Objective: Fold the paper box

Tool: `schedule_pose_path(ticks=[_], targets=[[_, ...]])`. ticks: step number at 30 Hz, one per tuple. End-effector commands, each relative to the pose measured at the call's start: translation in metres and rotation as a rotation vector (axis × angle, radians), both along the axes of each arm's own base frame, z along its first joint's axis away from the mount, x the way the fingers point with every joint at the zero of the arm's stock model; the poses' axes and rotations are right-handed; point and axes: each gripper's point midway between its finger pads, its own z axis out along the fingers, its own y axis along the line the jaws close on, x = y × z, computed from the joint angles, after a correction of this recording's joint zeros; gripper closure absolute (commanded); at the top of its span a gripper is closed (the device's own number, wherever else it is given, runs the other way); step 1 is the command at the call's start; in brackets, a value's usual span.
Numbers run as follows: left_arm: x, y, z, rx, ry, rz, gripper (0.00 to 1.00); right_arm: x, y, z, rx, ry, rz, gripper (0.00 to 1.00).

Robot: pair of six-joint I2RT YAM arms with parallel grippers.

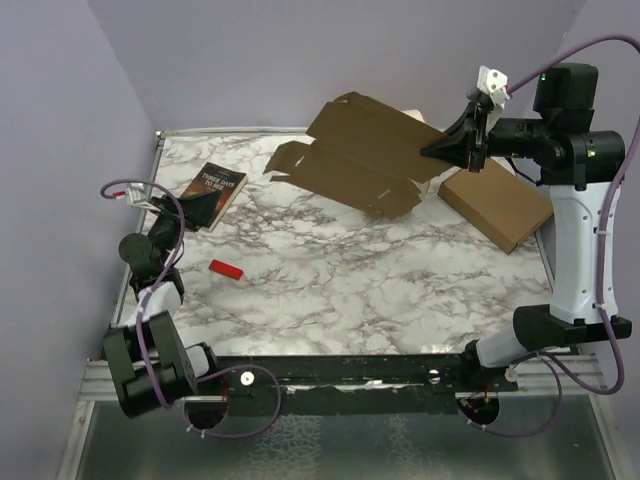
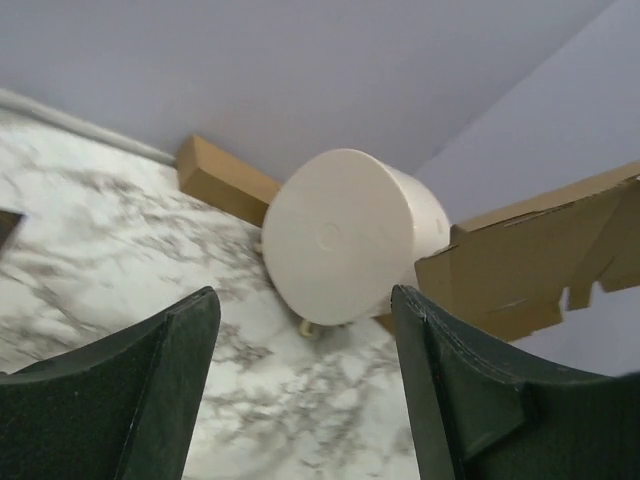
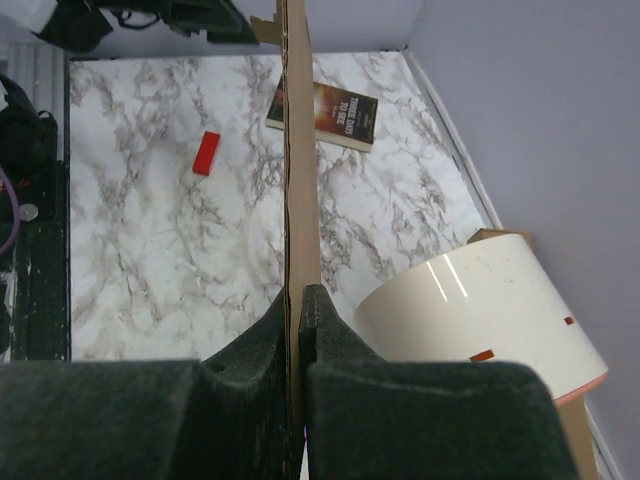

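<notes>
Top external: paper box, a flat unfolded sheet, hangs tilted over the far middle of the table. Its long axis runs roughly left to right, reaching leftward from the right gripper. That gripper is clamped on the sheet's right edge, and the right wrist view shows the cardboard edge-on between pressed fingers. Left gripper is well apart at left, beside the book, fingers spread, holding nothing. Likely it must cross toward the sheet.

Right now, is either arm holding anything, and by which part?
The right gripper pinches the unfolded paper box by the edge nearest that arm. The left gripper is open, holding nothing.
</notes>
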Motion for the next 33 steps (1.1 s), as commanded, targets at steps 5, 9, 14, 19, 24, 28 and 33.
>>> schedule_pose_path(ticks=[5, 9, 14, 19, 24, 28, 33], targets=[[-0.040, -0.042, 0.048, -0.194, -0.189, -0.309, 0.27, -0.012, 0.015, 0.046, 0.158, 0.043, 0.075, 0.99], [-0.034, -0.049, 0.045, -0.238, -0.170, -0.330, 0.28, -0.022, 0.012, 0.056, 0.197, 0.060, 0.119, 0.99], [-0.035, -0.067, 0.050, -0.247, -0.176, -0.393, 0.29, -0.031, 0.011, 0.055, 0.213, 0.080, 0.147, 0.99], [-0.046, -0.074, 0.066, -0.230, -0.220, -0.426, 0.29, -0.034, 0.010, 0.054, 0.216, 0.085, 0.151, 0.99], [-0.053, -0.077, 0.071, -0.228, -0.228, -0.445, 0.30, -0.039, 0.011, 0.054, 0.223, 0.097, 0.171, 0.99], [-0.047, -0.073, 0.068, -0.270, -0.210, -0.425, 0.35, -0.043, 0.011, 0.055, 0.227, 0.099, 0.184, 0.99], [-0.054, -0.076, 0.079, -0.243, -0.244, -0.445, 0.35, -0.043, 0.010, 0.053, 0.222, 0.096, 0.164, 0.99]])
